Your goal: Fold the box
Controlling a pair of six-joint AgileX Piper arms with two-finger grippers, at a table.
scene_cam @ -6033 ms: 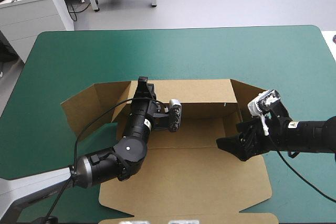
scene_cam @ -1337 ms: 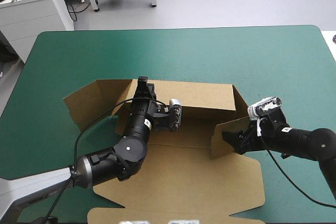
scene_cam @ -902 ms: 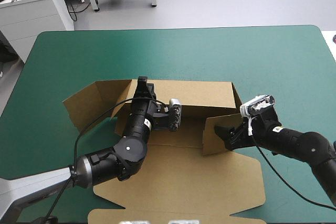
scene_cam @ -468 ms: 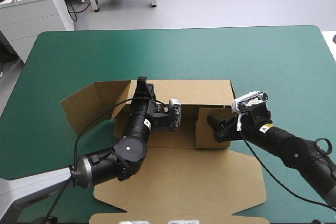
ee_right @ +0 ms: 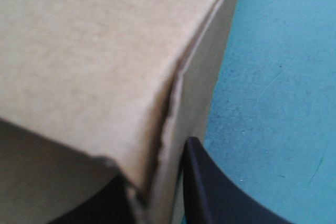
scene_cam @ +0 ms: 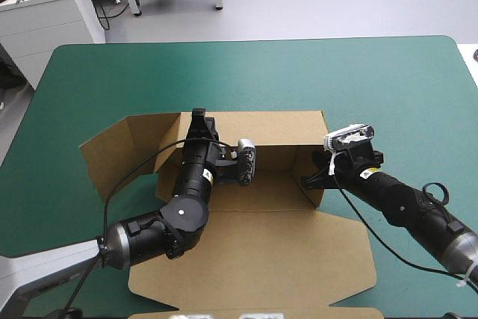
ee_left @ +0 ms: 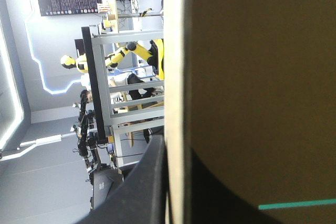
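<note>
Wall-raising step: box (scene_cam: pixel 254 259) sits mid-table on teal-green cover (scene_cam: pixel 299 72), L gripper (scene_cam: pixel 199 117) clamped on its back wall (scene_cam: pixel 276 128), R gripper (scene_cam: pixel 308 182) pinching the upright right wall (scene_cam: pixel 314 196); next prob. needs that wall tucked square w/o tearing.

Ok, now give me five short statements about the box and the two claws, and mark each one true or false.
1. The left claw is shut on the far wall of the box. True.
2. The right claw hangs open over bare cover. False: it is shut on the right side wall.
3. That right side wall stands raised. True.
4. The left flap is tucked against the far wall. False: it splays outward to the left.
5. The wide near panel lies flat. True.
</note>
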